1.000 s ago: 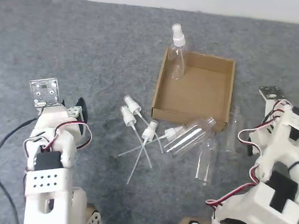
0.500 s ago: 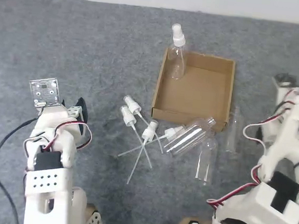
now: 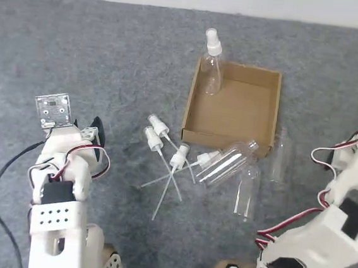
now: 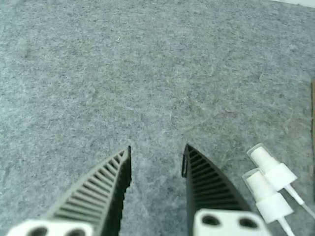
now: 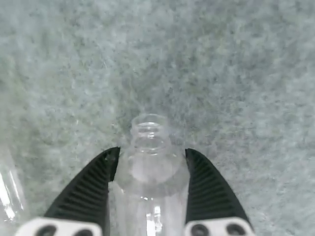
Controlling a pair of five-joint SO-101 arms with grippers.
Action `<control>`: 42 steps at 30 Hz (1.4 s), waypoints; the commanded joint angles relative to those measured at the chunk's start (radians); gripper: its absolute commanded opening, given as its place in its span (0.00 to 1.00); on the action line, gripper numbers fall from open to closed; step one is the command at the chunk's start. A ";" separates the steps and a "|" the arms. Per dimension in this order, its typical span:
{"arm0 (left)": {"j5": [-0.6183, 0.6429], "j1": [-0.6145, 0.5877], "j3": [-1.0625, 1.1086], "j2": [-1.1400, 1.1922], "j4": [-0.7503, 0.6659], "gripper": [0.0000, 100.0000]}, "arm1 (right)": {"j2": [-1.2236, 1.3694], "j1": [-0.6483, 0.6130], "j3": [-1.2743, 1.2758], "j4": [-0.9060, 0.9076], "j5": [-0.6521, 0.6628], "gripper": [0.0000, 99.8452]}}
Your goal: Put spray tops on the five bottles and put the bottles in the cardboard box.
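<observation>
My right gripper (image 5: 150, 151) is shut on a clear, uncapped bottle (image 5: 149, 167), its open neck sticking out past the fingertips over the grey carpet. The right arm (image 3: 351, 188) stands at the table's right edge. My left gripper (image 4: 157, 150) is open with nothing between its fingers, low over the carpet at the left (image 3: 94, 133), with two white spray tops (image 4: 269, 165) lying close beside it. Several loose spray tops (image 3: 165, 142) lie left of the cardboard box (image 3: 267, 111). One capped bottle (image 3: 212, 67) leans in the box's far left corner.
Two uncapped bottles (image 3: 228, 163) (image 3: 247, 190) lie in front of the box, and a third (image 3: 280, 155) lies by its right front corner. Another clear bottle (image 5: 7, 182) shows at the edge of the right wrist view. Open carpet spreads to the left and behind.
The right arm has swung out to the right, toward the table's edge. The left arm, the box and the loose tops have not moved.
</observation>
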 commanded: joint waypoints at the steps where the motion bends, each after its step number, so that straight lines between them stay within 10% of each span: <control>1: -0.006 0.002 -0.007 -0.025 -0.018 0.16 | -0.012 0.007 -0.061 -0.007 0.038 0.10; 9: -0.006 0.002 -0.007 -0.025 -0.018 0.16 | -0.016 0.005 -0.074 0.021 0.044 0.29; 42: -0.006 0.003 -0.007 -0.025 -0.018 0.16 | 0.102 -0.047 -0.215 0.203 0.210 0.21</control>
